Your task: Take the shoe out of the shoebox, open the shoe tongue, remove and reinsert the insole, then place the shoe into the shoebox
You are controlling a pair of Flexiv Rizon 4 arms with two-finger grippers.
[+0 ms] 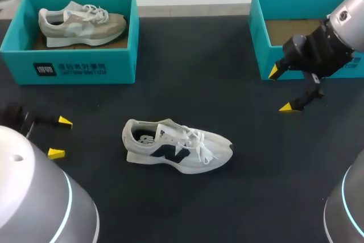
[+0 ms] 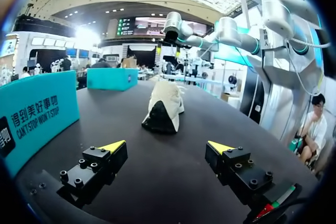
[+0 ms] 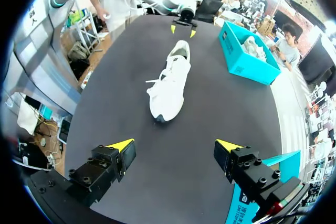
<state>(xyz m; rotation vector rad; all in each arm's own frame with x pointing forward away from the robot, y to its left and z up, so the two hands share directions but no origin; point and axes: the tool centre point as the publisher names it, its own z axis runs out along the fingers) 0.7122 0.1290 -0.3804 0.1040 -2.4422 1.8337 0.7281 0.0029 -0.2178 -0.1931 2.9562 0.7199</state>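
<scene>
A white sneaker (image 1: 176, 147) with dark side markings lies on the black table, toe pointing right, laces loose. In the left wrist view its heel (image 2: 163, 109) faces my left gripper (image 2: 167, 146), which stands open a short way behind it. In the head view that left gripper (image 1: 60, 137) sits low at the table's left. My right gripper (image 1: 282, 89) hangs open in front of the right teal shoebox (image 1: 259, 38), which looks empty. From the right wrist view the sneaker (image 3: 170, 81) lies well ahead of the open right gripper (image 3: 176, 145), toe toward it.
A second teal shoebox (image 1: 74, 66) at the back left holds a beige sneaker (image 1: 81, 22). The same box (image 3: 244, 53) shows beside the white shoe in the right wrist view, and its wall (image 2: 37, 116) runs close beside my left gripper.
</scene>
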